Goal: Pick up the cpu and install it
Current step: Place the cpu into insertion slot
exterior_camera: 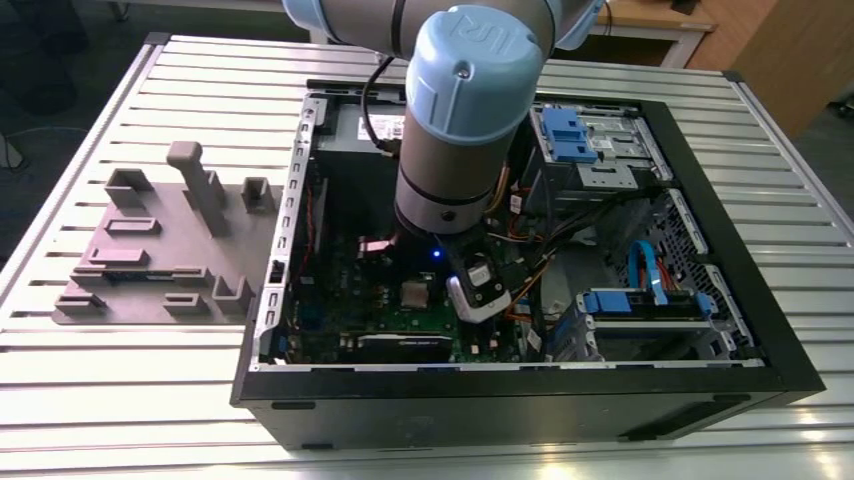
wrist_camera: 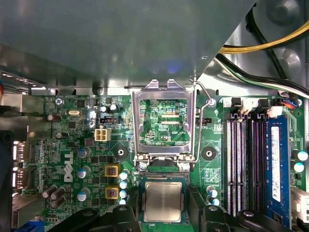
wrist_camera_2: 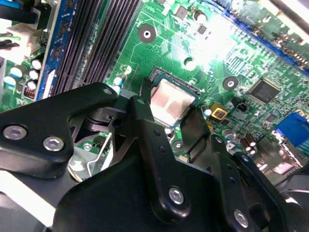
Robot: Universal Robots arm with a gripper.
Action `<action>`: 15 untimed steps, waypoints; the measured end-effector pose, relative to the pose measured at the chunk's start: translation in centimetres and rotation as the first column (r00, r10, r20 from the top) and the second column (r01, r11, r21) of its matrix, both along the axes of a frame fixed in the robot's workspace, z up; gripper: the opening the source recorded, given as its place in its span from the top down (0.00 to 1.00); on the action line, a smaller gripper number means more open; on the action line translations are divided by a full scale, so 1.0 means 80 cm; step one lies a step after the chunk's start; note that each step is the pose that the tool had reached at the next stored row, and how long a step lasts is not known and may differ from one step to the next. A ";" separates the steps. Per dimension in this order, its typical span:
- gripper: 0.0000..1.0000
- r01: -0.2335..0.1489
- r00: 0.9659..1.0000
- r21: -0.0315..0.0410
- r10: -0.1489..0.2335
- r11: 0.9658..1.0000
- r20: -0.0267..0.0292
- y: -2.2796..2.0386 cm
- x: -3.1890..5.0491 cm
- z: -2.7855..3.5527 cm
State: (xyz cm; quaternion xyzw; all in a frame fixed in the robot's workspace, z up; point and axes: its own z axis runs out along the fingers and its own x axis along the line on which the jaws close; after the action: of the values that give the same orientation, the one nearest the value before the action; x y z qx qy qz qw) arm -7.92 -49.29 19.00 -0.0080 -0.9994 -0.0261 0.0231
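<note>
The cpu (wrist_camera: 162,200) is a small silver square lying flat in the socket of the green motherboard (wrist_camera: 72,145); it also shows in the second wrist view (wrist_camera_2: 171,96) and in the exterior view (exterior_camera: 418,293). My gripper (wrist_camera_2: 169,122) hangs low over it inside the computer case. Its black fingers (wrist_camera_2: 145,125) stand on two opposite sides of the chip, a thin strip of dark socket frame showing between each finger and the chip's edge. The gripper (wrist_camera: 162,221) looks open. The socket's metal load plate (wrist_camera: 164,92) is swung up and open beyond the chip.
The socket lever (wrist_camera: 201,121) stands raised beside the plate. Memory slots (wrist_camera: 246,159) run close along one side of the socket. Cables (exterior_camera: 534,240) and blue drive bays (exterior_camera: 641,300) crowd the case's right in the exterior view. Grey fixture blocks (exterior_camera: 160,250) sit on the table's left.
</note>
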 end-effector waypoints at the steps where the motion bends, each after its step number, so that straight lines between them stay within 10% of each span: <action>1: 0.50 0.000 1.000 0.000 0.000 1.000 0.000 0.0000 0.000 -0.0001; 15: 0.53 0.000 1.000 0.001 0.000 1.000 0.000 0.0001 0.000 0.0037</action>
State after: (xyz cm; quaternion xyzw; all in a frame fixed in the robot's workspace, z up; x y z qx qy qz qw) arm -7.91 -49.28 19.29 -0.0080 -0.9994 -0.0264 0.0230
